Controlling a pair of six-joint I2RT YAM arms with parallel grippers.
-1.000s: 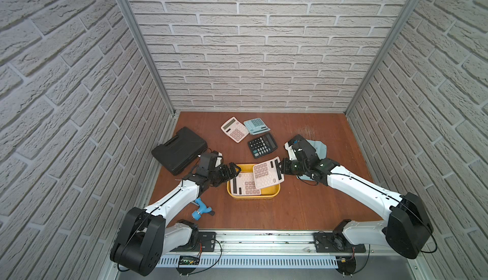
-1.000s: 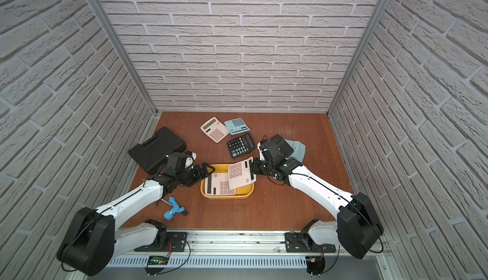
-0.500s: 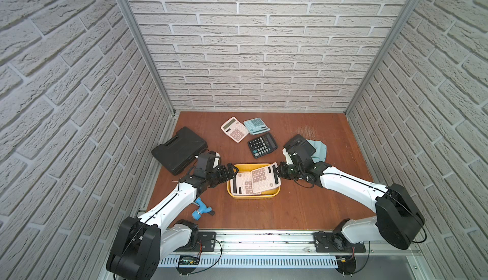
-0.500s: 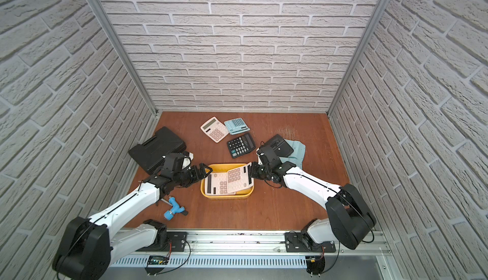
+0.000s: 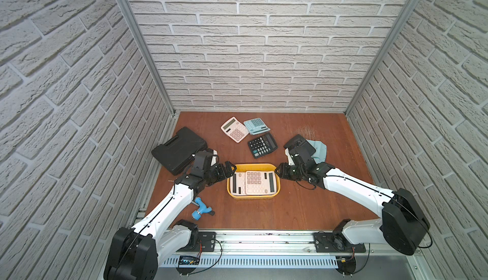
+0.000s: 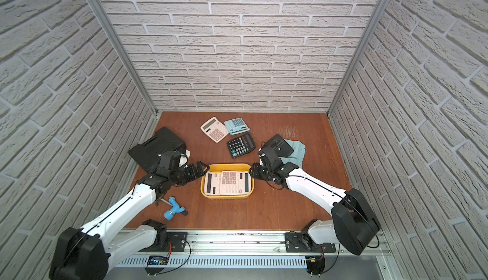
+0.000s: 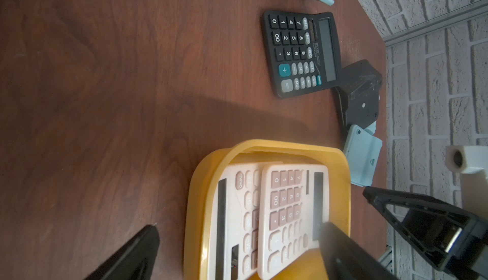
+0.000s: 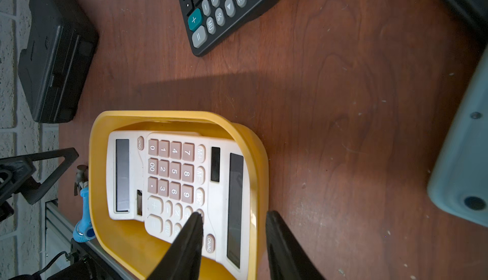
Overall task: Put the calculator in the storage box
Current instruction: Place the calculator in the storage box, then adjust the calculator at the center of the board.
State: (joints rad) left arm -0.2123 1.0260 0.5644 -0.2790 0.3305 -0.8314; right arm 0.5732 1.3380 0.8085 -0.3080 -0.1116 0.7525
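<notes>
The left claw (image 5: 231, 167) gapes wide and empty at the left end of the storage box (image 5: 253, 196). The calculator (image 5: 257, 183) lies inside, overlapping a second calculator (image 5: 236, 185). The right wrist view shows the right claw (image 8: 233, 214) parted astride the box's right rim, gripping nothing.

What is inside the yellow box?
Two pinkish calculators sit in the yellow box. The top calculator lies partly over the bottom calculator, hiding most of its buttons. The floor beneath them is hidden.
</notes>
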